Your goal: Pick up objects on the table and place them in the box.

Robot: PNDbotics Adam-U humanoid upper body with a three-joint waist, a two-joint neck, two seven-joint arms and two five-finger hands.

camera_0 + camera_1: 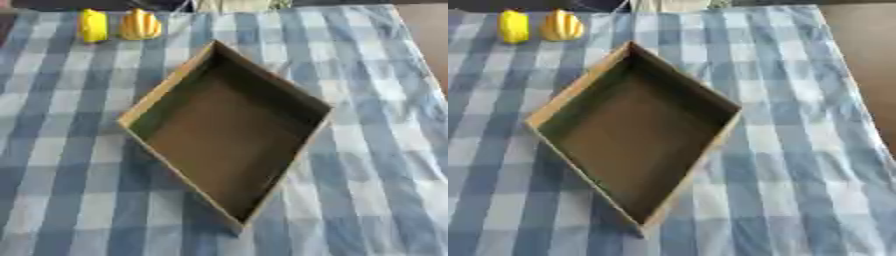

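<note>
Open brown box (140, 107) askew; two yellow objects (118, 25) beyond.

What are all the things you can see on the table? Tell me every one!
box: one, brown cardboard, open and empty, sitting cornerwise in the middle of the table
yellow things: two, one plain yellow and one yellow-orange with ridges, side by side at the far left edge of the table, outside the box
tablecloth: one, blue and white checks, covering the table
pale thing: one, whitish, at the far edge; too cut off to tell what it is
robot's hands: none showing in either view
</note>
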